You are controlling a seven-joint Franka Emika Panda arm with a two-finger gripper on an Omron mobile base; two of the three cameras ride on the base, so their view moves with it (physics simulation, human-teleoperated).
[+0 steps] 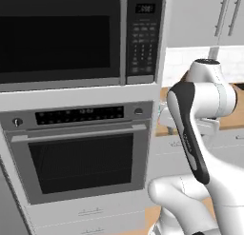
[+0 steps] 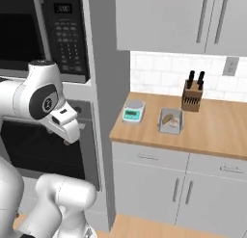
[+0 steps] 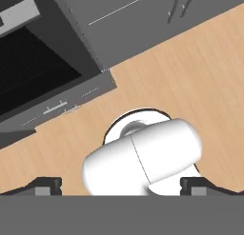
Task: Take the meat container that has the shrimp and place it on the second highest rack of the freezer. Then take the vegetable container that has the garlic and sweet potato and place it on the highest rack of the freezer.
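Wooden counter [image 2: 217, 124] bears a squarish grey tray [image 2: 171, 121] — dark fingers [image 3: 122, 185] spread wide, empty.

Tray [image 2: 171, 122] contents look like a brown tuber

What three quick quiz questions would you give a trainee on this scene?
1. True or false: the microwave sits above the wall oven.
2. In the right base view, what lies on the counter just right of the scale? A: a kettle. B: a grey tray with a brown tuber in it. C: a frying pan.
3. Fill in: the tool has its jaws ___.

Key: 1 true; 2 B; 3 open.
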